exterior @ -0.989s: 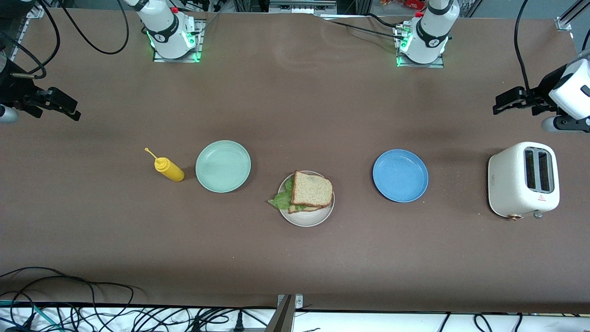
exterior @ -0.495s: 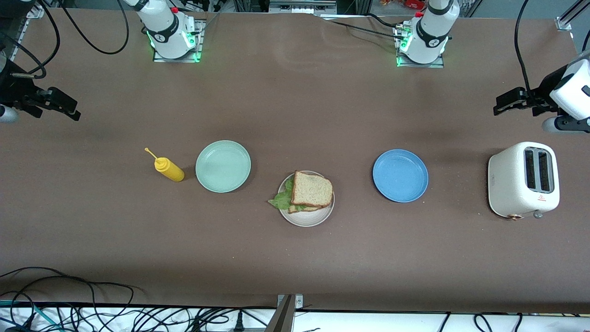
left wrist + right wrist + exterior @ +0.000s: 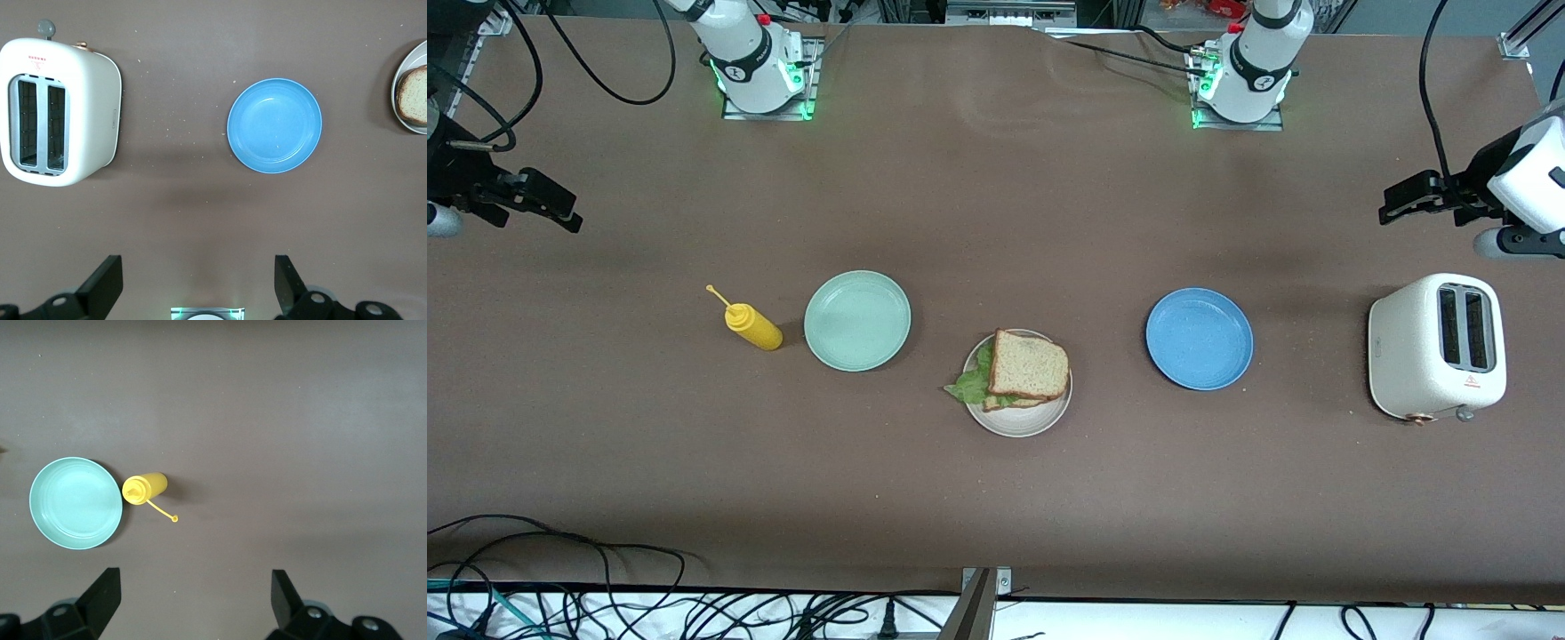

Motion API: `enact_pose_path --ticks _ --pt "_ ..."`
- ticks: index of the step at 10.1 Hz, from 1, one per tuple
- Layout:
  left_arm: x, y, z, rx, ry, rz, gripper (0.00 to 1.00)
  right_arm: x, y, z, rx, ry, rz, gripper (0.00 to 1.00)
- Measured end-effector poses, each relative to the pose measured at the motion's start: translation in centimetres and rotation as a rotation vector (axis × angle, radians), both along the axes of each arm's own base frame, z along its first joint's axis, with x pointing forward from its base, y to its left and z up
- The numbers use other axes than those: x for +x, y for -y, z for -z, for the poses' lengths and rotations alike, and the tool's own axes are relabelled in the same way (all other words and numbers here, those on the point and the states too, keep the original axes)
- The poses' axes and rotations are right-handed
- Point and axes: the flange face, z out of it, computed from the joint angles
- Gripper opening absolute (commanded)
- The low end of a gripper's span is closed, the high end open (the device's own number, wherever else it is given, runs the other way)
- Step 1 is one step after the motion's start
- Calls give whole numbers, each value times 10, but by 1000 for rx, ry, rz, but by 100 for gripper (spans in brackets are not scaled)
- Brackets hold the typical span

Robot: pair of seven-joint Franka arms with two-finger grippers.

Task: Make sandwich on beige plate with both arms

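My sandwich [image 3: 1024, 368], two square slices of speckled brown bread with a ruffled green lettuce leaf poking out between them, sits on the round, pale beige plate [image 3: 1024, 421] with its raised rim, and I take that plate as my landmark on the brown table [image 3: 996, 498]. The sandwich rests on the part of the plate farther from the front camera, and the leaf hangs over the rim toward my right arm's end. Toward that same end, a little farther from the front camera than the beige plate, lies a round mint-green plate [image 3: 857, 320], and just beside it stands a yellow squeeze bottle [image 3: 752, 325] with a thin nozzle. Toward my left arm's end, well apart from the beige plate, lies a round blue plate [image 3: 1199, 338], and further along that way stands a white two-slot toaster [image 3: 1436, 347]. My left gripper [image 3: 199, 283] hangs with its fingers spread wide and holding nothing, over bare table near the toaster. My right gripper [image 3: 195, 599] hangs likewise parted and bare over the table near the yellow bottle. Both arms wait.
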Motion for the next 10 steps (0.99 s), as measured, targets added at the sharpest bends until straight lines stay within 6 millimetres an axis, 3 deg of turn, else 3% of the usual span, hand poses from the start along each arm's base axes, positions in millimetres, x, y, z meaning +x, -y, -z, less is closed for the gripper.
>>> enact_pose_path --ticks 10 --pt "4 7 7 1 -7 13 100 0 0 0 0 0 0 100"
